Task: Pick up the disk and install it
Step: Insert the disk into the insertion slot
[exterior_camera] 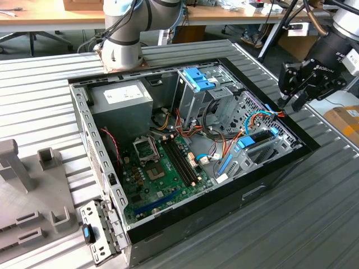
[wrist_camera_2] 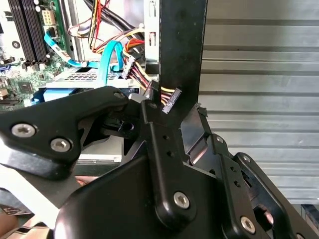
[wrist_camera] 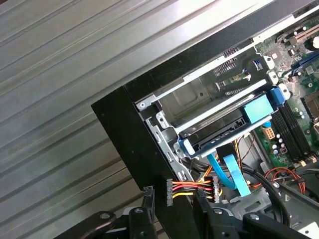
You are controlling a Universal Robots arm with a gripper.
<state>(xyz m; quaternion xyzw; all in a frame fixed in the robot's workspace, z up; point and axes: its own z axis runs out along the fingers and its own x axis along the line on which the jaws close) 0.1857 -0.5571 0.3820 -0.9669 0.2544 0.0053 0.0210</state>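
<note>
disk (wrist_camera: 224, 137) — in metal bay (wrist_camera: 199, 99) | jaws apart astride case wall (wrist_camera: 134, 144) | connector (wrist_camera: 171, 191) between

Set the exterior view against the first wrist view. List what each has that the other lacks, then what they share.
Exterior view's own: the arm's base, the computer case whole, the power supply, the blue clip on the silver cage, and a gray fixture at the exterior view's left.
First wrist view's own: a plug on yellow, red and black wires at the case's corner wall, between the open claw's fingertips.
Shared: the disk sitting in its drive bay, blue rails around it; the motherboard; the grooved table; the claw.
</note>
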